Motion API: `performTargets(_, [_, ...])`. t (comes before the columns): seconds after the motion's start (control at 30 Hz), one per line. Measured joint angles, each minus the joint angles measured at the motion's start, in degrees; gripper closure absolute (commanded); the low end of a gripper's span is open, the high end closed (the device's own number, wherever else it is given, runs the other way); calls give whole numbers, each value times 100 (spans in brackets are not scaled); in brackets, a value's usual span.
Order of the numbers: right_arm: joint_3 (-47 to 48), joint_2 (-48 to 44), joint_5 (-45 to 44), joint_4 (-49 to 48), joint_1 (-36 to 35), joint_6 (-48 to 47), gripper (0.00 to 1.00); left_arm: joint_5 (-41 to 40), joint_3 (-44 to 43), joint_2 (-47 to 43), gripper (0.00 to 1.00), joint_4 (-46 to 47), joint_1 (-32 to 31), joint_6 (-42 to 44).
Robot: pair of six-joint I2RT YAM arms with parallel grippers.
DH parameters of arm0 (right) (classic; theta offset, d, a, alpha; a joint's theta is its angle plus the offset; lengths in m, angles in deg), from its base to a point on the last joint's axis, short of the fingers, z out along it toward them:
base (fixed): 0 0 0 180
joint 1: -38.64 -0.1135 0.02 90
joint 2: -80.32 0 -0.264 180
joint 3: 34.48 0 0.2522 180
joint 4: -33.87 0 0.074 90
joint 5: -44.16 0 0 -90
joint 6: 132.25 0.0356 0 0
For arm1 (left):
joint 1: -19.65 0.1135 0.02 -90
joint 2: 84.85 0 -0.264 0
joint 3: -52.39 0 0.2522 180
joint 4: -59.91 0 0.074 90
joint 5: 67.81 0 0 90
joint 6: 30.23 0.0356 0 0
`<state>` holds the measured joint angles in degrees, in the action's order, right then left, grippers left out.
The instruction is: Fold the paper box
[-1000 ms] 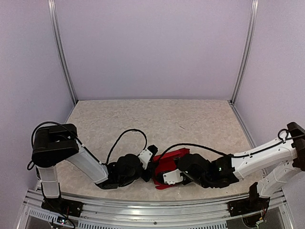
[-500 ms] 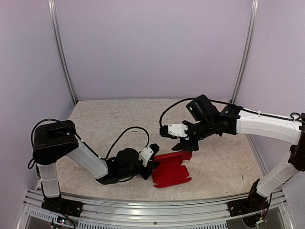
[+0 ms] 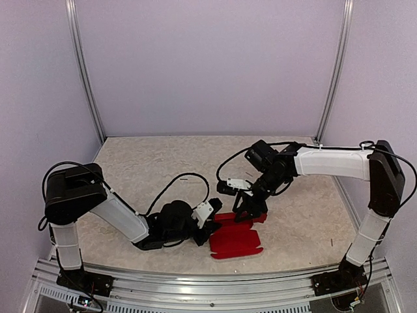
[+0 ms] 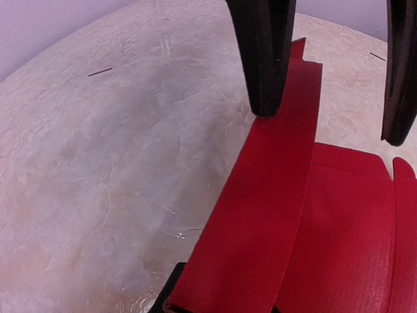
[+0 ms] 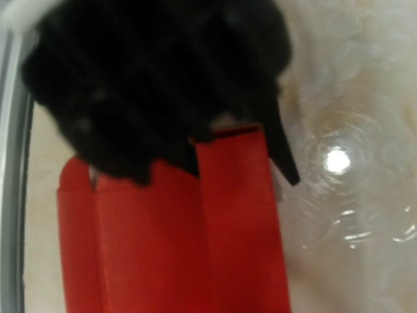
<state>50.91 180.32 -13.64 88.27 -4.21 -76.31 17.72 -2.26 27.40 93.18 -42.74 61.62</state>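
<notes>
- The paper box [image 3: 236, 240], smooth matte red card with crisp creases, is laid on the marbled beige table [image 3: 163, 163] near its front edge, with one flap [image 4: 260, 215] raised.
- The flap's end is pinched in the narrow jaws of the left gripper [image 3: 211, 229].
- The jaws of the right gripper [image 3: 251, 210] are spread, with one black fingertip [image 4: 264, 98] touching the flap.

Bench [image 3: 163, 169]: one flat surface, beige with a pale mottled, stone-like pattern. Lilac walls bound it on the left, far and right sides, and a metal rail [image 3: 195, 277] runs along the near edge. The right wrist view shows a bright spot of glare on the surface.

Items lying on it: the paper box [image 3: 236, 242], bright red card, near the middle of the near edge. Its main panels lie flat; the strip along its far edge is lifted. A small dark mark [image 3: 331, 242] sits well apart to the right.
</notes>
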Motion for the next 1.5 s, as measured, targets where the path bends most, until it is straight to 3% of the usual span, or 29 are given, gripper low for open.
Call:
performTargets(0.1, [0,37,118,33,0,55,67,-33,-2,0,87,2,2,-4])
performTargets(0.47, [190,142,422,203,120,212,65,-116,2,0,88,-9,11,-2])
performTargets(0.83, [358,496,-525,-181,302,496,58,-227,-66,0,86,-83,-96,295])
performTargets(1.2, [376,804,94,197,393,400,58,-251,-116,-13,74,-256,-107,341])
performTargets(1.5, [227,822,949,459,664,420,59,-710,61,-129,73,-503,-52,-114])
